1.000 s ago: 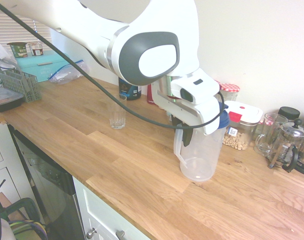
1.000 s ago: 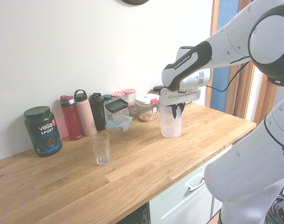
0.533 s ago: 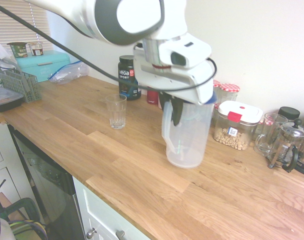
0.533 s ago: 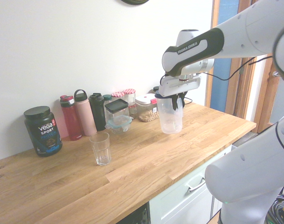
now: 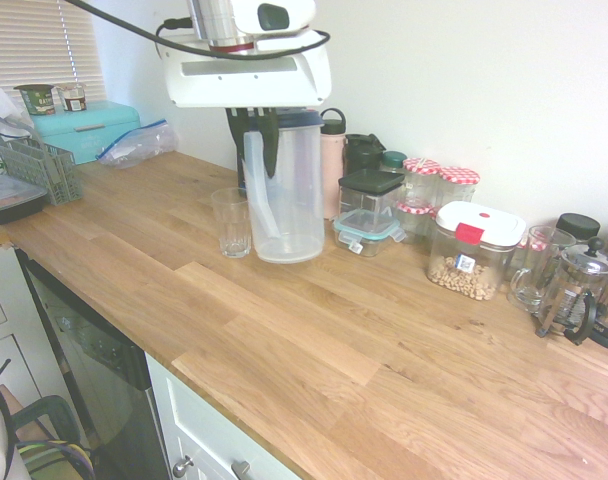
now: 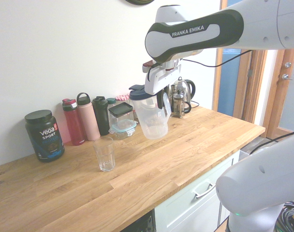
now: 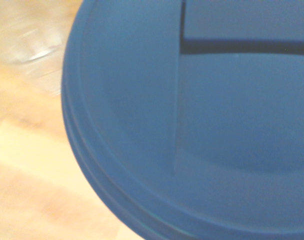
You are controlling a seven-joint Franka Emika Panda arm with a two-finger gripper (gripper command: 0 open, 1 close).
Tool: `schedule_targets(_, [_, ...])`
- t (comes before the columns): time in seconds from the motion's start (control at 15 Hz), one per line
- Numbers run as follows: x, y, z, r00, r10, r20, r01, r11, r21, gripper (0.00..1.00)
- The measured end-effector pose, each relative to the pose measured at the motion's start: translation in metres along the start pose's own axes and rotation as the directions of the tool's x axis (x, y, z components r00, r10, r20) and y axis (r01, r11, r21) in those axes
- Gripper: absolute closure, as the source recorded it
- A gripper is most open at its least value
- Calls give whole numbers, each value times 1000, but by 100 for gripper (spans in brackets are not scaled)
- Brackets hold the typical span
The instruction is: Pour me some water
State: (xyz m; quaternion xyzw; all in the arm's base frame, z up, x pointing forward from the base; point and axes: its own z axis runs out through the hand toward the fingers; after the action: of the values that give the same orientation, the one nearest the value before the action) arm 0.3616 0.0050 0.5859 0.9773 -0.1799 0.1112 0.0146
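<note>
first exterior view: gripper [image 5: 254, 140] clamped on the handle of the pitcher [image 5: 296, 200], which hangs just beside the drinking glass [image 5: 232, 222]; step in hand judged as carrying, pour not begun. second exterior view: pitcher slightly tilted above the counter [image 6: 185, 145], glass upright on it; next move calls for lining up the spout over the glass, then a slow tip.

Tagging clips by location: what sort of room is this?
Most likely a kitchen: a long wooden worktop over pale cabinets, with a French press, a jar of protein powder and lidded food containers along the wall.
</note>
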Motion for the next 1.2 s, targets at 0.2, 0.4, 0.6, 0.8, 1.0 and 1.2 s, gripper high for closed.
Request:
schedule_targets(0.2, [-2, -47, 6, 983, -174, 64, 176, 984, -27, 100])
schedule_targets(0.4, [3, -90, 20, 938, -317, 137, 330, 940, -83, 100])
schedule_targets(0.6, [4, -119, 32, 876, -433, 215, 471, 864, -178, 100])
schedule_targets(0.8, [15, -131, 36, 811, -513, 282, 582, 761, -289, 100])
schedule_targets(1.0, [28, -142, 40, 747, -569, 344, 665, 628, -404, 100])
schedule_targets(1.2, [36, -155, 47, 702, -593, 395, 705, 501, -502, 100])
